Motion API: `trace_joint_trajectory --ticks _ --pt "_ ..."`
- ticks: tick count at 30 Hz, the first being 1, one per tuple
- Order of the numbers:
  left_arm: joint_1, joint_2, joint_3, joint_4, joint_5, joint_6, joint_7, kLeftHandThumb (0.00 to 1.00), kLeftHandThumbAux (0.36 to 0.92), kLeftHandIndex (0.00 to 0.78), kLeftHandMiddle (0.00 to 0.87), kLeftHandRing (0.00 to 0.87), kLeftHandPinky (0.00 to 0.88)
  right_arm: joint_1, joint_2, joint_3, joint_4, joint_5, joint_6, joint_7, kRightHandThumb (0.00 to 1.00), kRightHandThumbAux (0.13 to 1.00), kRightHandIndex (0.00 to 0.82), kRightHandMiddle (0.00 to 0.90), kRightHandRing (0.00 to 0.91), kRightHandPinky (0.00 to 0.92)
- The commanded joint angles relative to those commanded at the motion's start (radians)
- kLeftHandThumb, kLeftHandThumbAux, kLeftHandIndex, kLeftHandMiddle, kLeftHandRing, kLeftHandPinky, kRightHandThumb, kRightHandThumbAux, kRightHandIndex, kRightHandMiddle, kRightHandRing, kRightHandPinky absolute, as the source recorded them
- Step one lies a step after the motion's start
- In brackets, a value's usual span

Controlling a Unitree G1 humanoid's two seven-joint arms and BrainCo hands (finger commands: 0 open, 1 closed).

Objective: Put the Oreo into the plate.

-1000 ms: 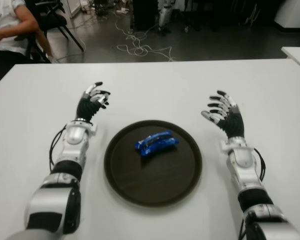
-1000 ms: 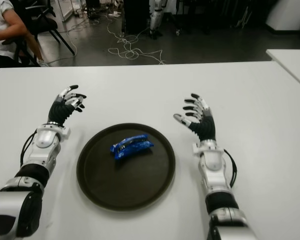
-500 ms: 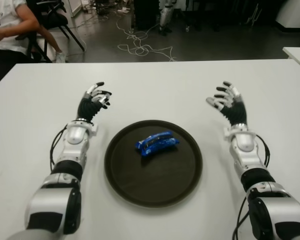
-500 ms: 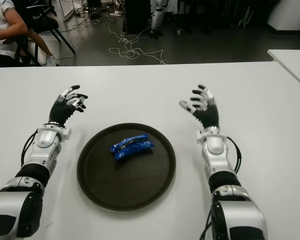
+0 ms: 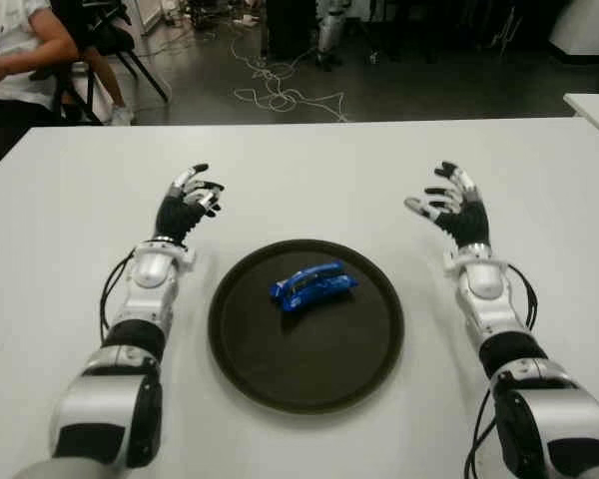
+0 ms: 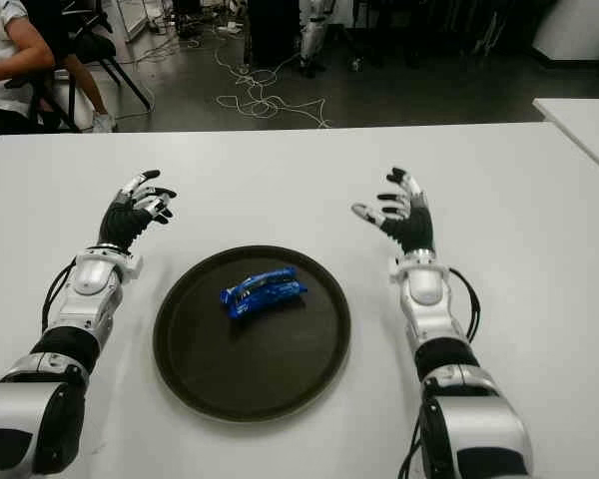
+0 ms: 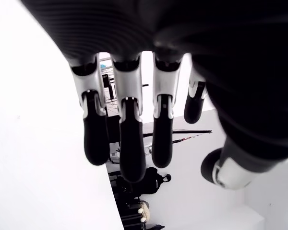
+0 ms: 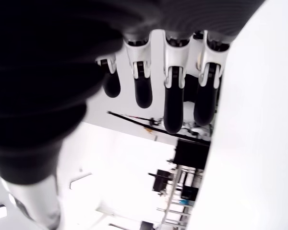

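Left hand (image 5: 187, 205) raised at left of frame, beside the plate (image 5: 250, 369), fingers loosely spread, empty. Right hand (image 5: 451, 207) raised at right, palm turned inward, fingers fanned apart, empty. Blue Oreo packet (image 5: 312, 284) lying in the dark round plate at centre, slightly above its middle. Packet's print too small to read. White table (image 5: 309, 170) underneath.

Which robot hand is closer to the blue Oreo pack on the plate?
Left, slightly. The left hand is up and to the left of the Oreo pack, beyond the plate; the right hand is farther off on the other side.
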Motion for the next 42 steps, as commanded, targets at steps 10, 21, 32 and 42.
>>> trace_joint_trajectory --ticks 10,21,32,42 --pt "-0.001 0.002 0.004 0.003 -0.007 0.001 -0.009 1.000 0.643 0.177 0.384 0.517 0.488 -0.020 -0.006 0.004 0.026 -0.015 0.017 -0.030 0.000 0.781 0.169 0.259 0.301 0.372" --pt "-0.004 0.004 0.001 0.012 0.000 -0.004 -0.003 1.000 0.643 0.174 0.384 0.511 0.482 -0.023 -0.006 0.013 0.043 -0.027 0.013 -0.051 0.006 0.773 0.165 0.260 0.301 0.358" --pt "-0.003 0.006 -0.002 0.015 0.005 -0.012 0.006 1.000 0.642 0.186 0.385 0.516 0.493 -0.025 -0.007 0.024 0.065 -0.048 -0.008 -0.058 0.000 0.746 0.174 0.260 0.293 0.342" --pt "0.004 0.004 0.003 0.011 -0.006 -0.020 -0.011 1.000 0.642 0.185 0.386 0.518 0.491 -0.007 -0.006 0.036 0.053 -0.060 -0.018 -0.074 0.000 0.742 0.171 0.257 0.286 0.332"
